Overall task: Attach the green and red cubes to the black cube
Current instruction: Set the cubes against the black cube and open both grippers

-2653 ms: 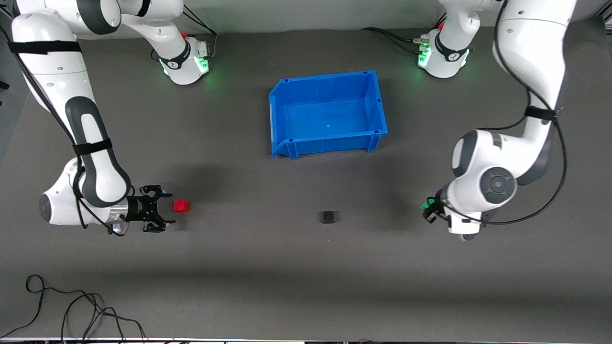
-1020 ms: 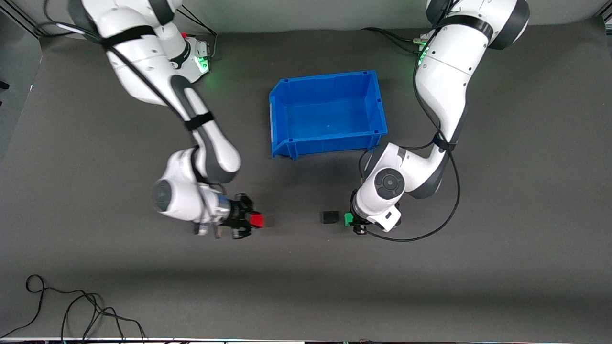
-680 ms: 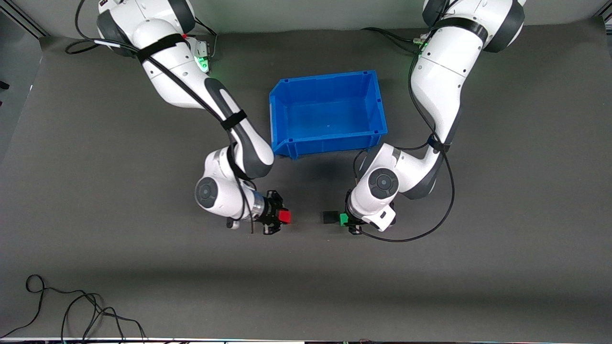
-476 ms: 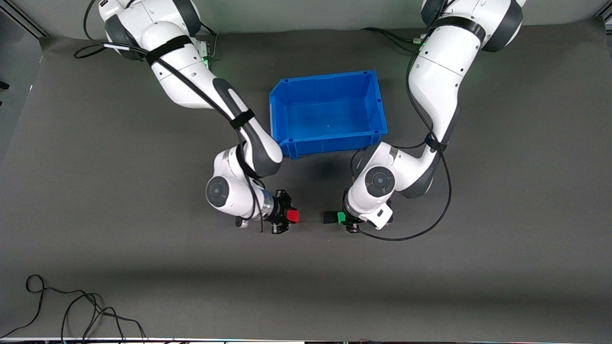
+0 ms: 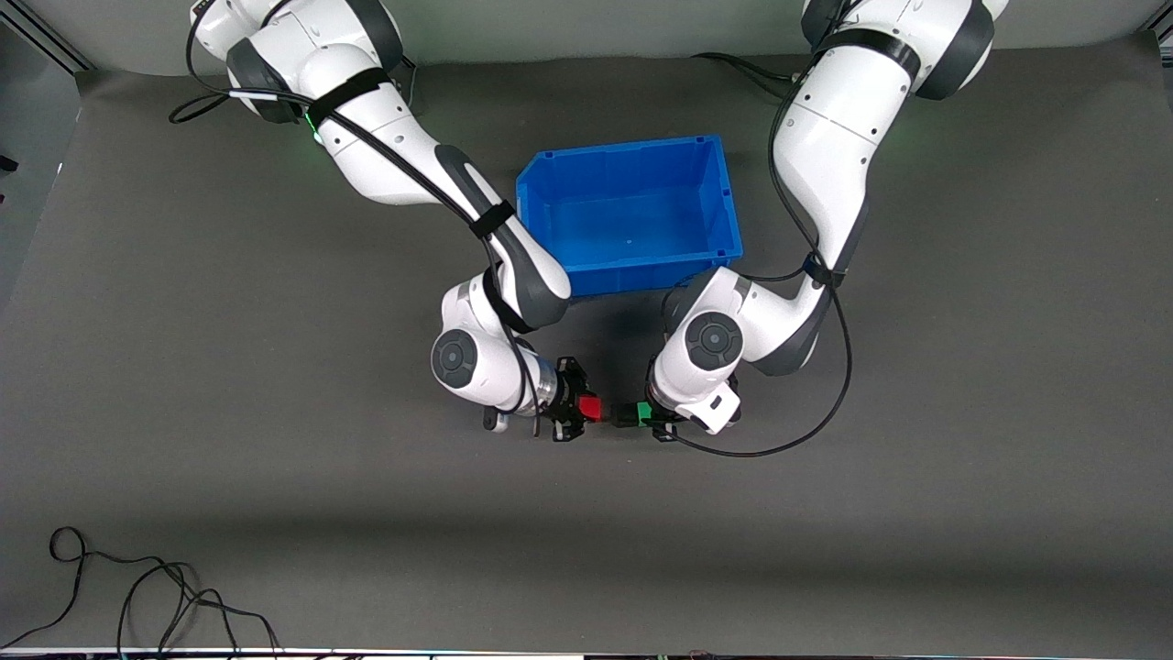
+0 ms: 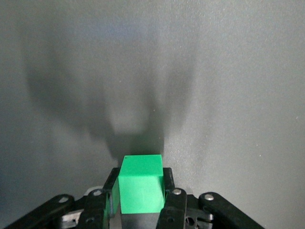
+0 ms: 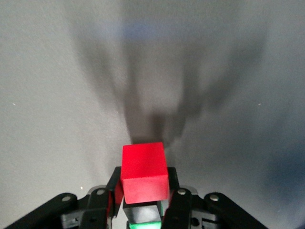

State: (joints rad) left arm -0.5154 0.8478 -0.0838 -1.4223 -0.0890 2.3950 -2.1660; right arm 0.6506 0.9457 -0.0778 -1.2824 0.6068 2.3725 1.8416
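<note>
The black cube (image 5: 626, 415) sits on the table, nearer the front camera than the blue bin. My left gripper (image 5: 650, 414) is shut on the green cube (image 5: 644, 410) and holds it low against the black cube's side toward the left arm's end. In the left wrist view the green cube (image 6: 141, 183) sits between my fingers (image 6: 167, 188), with the black cube (image 6: 138, 222) against it. My right gripper (image 5: 586, 410) is shut on the red cube (image 5: 591, 408), close beside the black cube's other side. The right wrist view shows red (image 7: 144, 178), black (image 7: 143, 209) and green (image 7: 143, 225) in a row; whether red touches black is unclear.
The open blue bin (image 5: 632, 272) stands empty just past the grippers toward the robots' bases. Both forearms hang low beside its front wall. A loose black cable (image 5: 137, 596) lies at the table's front corner at the right arm's end.
Both arms swung in from the table's ends toward the black cube. The left brought the green cube against it. The right picked up the red cube and carried it close beside it.
</note>
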